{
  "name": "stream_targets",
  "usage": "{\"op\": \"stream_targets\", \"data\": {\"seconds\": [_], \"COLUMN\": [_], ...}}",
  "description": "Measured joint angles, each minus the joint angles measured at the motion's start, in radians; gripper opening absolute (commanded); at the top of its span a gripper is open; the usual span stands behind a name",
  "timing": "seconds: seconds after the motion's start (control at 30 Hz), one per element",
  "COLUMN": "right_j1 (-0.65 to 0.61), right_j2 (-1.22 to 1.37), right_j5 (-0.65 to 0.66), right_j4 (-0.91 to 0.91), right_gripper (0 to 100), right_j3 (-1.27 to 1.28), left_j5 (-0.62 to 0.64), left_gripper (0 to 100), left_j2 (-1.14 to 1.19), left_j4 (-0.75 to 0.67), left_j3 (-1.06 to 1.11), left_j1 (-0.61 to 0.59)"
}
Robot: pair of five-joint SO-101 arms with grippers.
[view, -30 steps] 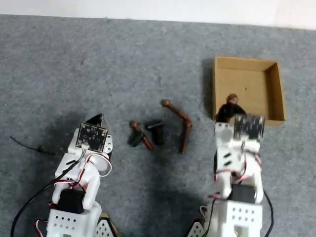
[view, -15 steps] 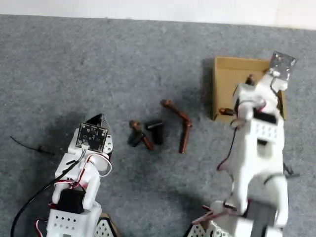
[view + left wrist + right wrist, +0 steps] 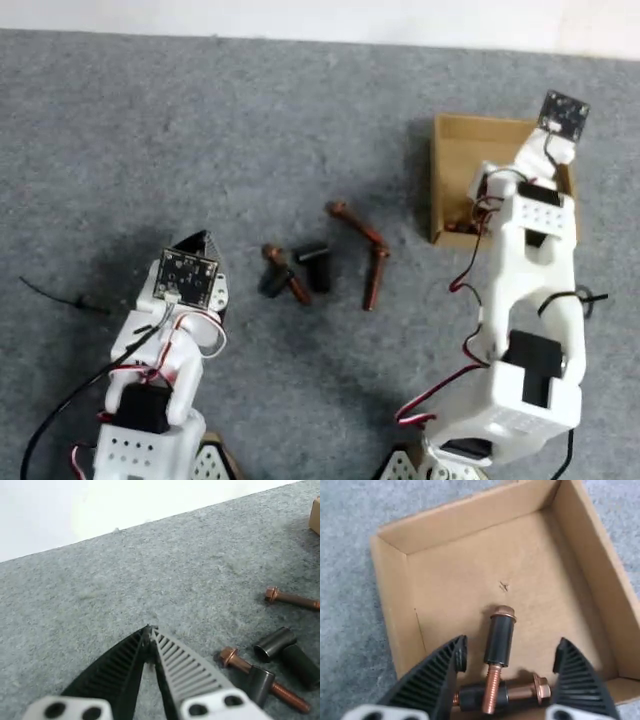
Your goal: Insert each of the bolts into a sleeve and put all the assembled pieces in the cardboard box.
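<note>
Bolts seated in sleeves already lie in the cardboard box [image 3: 395, 535]: one assembled piece [image 3: 500, 637] lies lengthwise between my right gripper's [image 3: 511, 655] fingers, and a second assembled piece [image 3: 520, 694] lies crosswise under its shank end. My right jaws stand wide apart and hold nothing, low between the box walls. To finish this drop well, I judge I should rise straight up with the jaws kept spread, so that no finger drags a piece or catches the cardboard. My left gripper [image 3: 150, 630] is closed on nothing, its tip low over the grey carpet. Near it lie a third bolt with a sleeve [image 3: 260, 685] lying crosswise against it, a loose sleeve [image 3: 272, 644], a darker sleeve [image 3: 300, 665] and a bare bolt [image 3: 292, 599]. Another bare bolt [image 3: 376, 278] lies toward the box.
</note>
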Motion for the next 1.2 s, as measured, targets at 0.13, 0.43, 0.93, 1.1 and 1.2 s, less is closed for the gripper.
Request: {"op": "stream_targets", "data": {"seconds": [0.13, 0.43, 0.93, 1.1, 1.2], "right_j1": [-0.029, -0.199, -0.605, -0.697, -0.758], "right_j2": [-0.003, -0.267, -0.598, -0.598, -0.598], "right_j5": [0.000, 0.000, 0.097, 0.098, 0.098], "right_j4": [0.000, 0.000, 0.000, 0.000, -0.014], "right_gripper": [26.0, 26.0, 26.0, 26.0, 26.0], "right_j3": [0.012, 0.224, 0.598, 0.606, 0.644], "left_j5": [0.000, 0.000, 0.000, 0.000, 0.000], "left_gripper": [1, 1, 1, 1, 1], "left_j2": [0.000, 0.000, 0.000, 0.000, 0.000], "left_j4": [0.000, 0.000, 0.000, 0.000, 0.000], "left_j3": [0.000, 0.000, 0.000, 0.000, 0.000], "left_j1": [0.000, 0.000, 0.000, 0.000, 0.000]}}
